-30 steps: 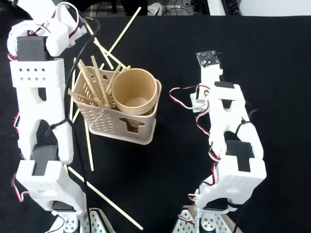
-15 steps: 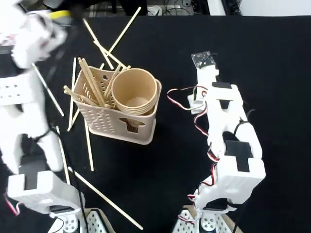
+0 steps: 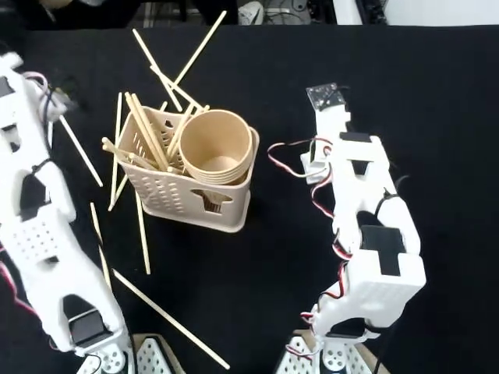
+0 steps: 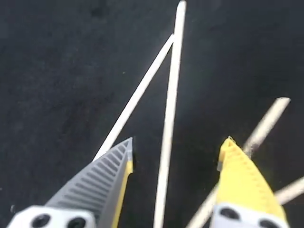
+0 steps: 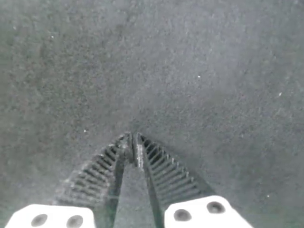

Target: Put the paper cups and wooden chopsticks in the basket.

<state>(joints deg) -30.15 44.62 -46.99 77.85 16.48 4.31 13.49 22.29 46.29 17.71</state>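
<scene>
The slotted beige basket (image 3: 187, 199) stands left of centre and holds stacked paper cups (image 3: 217, 148) and a bundle of wooden chopsticks (image 3: 148, 132). Loose chopsticks lie around it: several at the left (image 3: 80, 152), one in front (image 3: 169, 318), several behind (image 3: 199, 48). My left gripper (image 4: 178, 147) is open low over the black cloth, with one chopstick (image 4: 170, 118) running between its fingers and another (image 4: 137, 95) crossing beside it. My right gripper (image 5: 132, 142) is shut and holds nothing, right of the basket over bare cloth (image 3: 326, 95).
The black cloth (image 3: 437, 117) covers the whole table. The left arm (image 3: 31, 171) runs along the left edge and the right arm (image 3: 366, 226) stands right of centre. Cables lie beyond the far edge (image 3: 273, 12).
The left arm swung from beside the basket out to the table's left edge, uncovering loose chopsticks there. The right arm barely shifted.
</scene>
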